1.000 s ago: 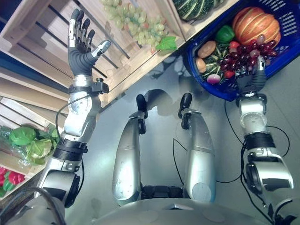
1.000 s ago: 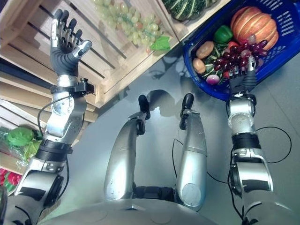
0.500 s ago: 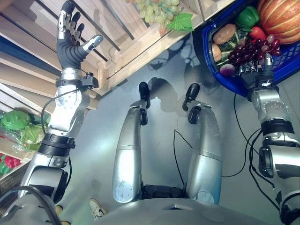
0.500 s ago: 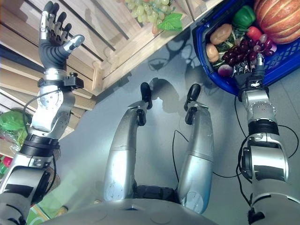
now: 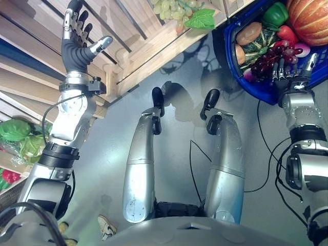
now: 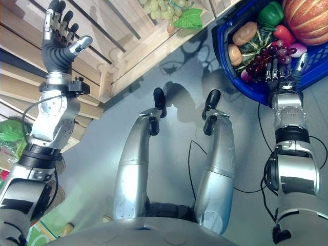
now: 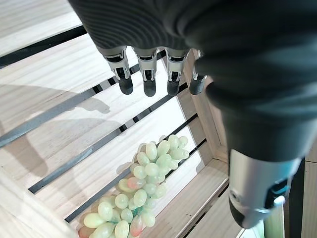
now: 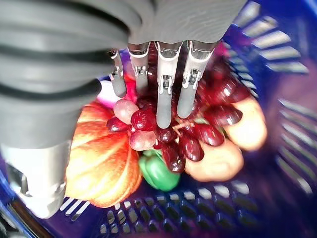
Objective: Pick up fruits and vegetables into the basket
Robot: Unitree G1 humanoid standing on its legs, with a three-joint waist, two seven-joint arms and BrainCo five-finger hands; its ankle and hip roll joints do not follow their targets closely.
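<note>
Right hand (image 6: pixel 285 72) over the basket (image 5: pixel 233 66), fingers straight, nothing gripped

Red grapes (image 8: pixel 168 134) lay in the basket among a pumpkin (image 5: pixel 307 20) and green pepper (image 5: pixel 274 13). Left hand (image 5: pixel 77 43) was spread open and empty above the crate (image 7: pixel 59 114); it should come down squarely on the green grapes (image 7: pixel 143 193) and close gently

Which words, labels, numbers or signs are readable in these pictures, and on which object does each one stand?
None can be read. The wooden crate, the blue basket and the produce in it, such as the red grapes and the pumpkin, show no print. The green grapes carry no label either.
</note>
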